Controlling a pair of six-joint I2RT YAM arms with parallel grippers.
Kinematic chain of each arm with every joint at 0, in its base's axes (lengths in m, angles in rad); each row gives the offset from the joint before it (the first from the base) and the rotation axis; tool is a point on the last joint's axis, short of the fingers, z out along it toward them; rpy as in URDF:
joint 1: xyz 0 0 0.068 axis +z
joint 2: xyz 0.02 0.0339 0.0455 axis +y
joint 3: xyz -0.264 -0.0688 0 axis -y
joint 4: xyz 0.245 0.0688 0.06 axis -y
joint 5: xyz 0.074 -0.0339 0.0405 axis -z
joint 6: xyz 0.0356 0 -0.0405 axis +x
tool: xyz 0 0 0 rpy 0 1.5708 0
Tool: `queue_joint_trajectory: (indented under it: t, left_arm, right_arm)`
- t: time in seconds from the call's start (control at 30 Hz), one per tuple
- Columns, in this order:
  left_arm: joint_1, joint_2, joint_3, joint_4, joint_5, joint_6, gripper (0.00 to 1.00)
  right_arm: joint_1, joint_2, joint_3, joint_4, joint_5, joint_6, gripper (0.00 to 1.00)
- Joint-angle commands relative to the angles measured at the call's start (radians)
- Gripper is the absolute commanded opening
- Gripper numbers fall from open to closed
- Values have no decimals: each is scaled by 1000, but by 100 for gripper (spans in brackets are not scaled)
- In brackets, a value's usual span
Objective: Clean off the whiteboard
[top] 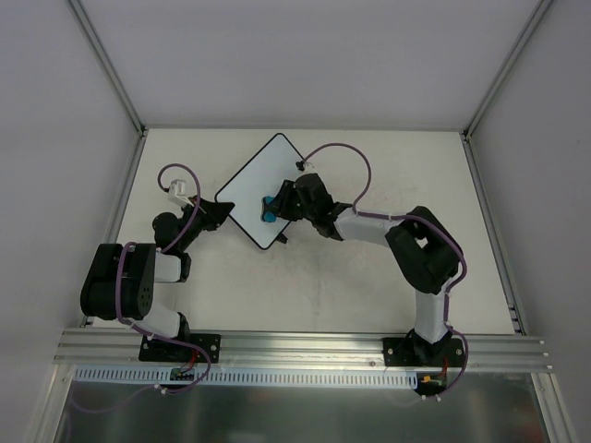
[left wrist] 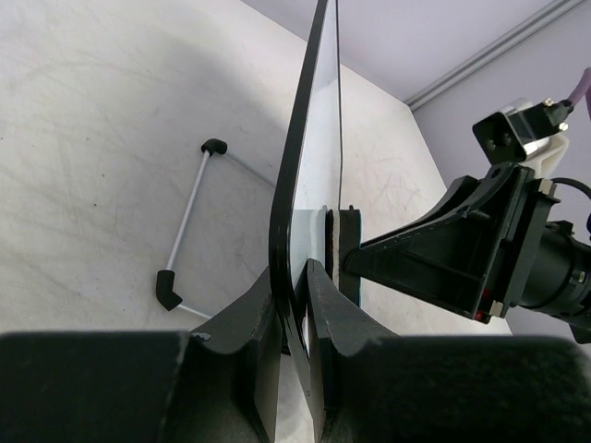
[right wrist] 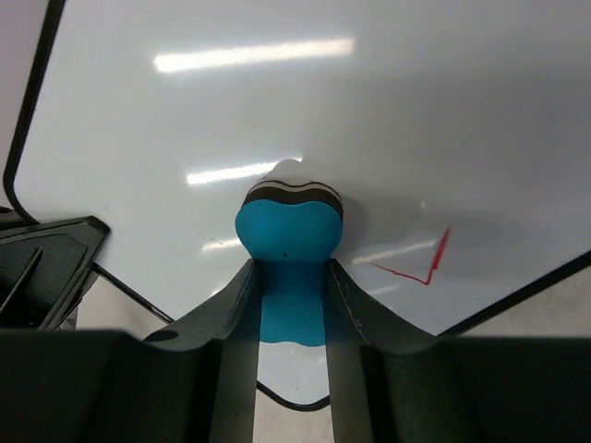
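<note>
The whiteboard (top: 268, 171) sits turned like a diamond in the middle of the table. My left gripper (top: 224, 210) is shut on its left corner, and in the left wrist view the board (left wrist: 319, 138) stands edge-on between the fingers (left wrist: 294, 286). My right gripper (top: 276, 210) is shut on a blue eraser (top: 268, 213) and presses its dark felt against the white face. In the right wrist view the eraser (right wrist: 286, 235) sits between the fingers (right wrist: 288, 281) on the board (right wrist: 369, 101). A red angled mark (right wrist: 420, 266) lies just right of it.
A thin white rod with black angled ends (left wrist: 185, 231) lies on the table under the board's raised side. The right arm's fingers and wrist camera (left wrist: 480, 249) are close beside the left gripper. Metal frame rails (top: 115, 198) border the table.
</note>
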Motion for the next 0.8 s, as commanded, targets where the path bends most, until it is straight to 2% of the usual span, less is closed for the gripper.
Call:
queue_joint_trajectory:
  t: [0.0, 0.3, 0.77]
  left_arm:
    - [13, 1, -8, 213, 13, 45, 0]
    - [17, 1, -11, 219, 16, 40, 0]
    - [17, 1, -12, 221, 19, 39, 0]
  right_arm:
    - [-24, 55, -79, -162, 93, 31, 0]
    - [-41, 9, -147, -163, 151, 72, 0]
    - [-100, 1, -190, -162, 148, 118, 0]
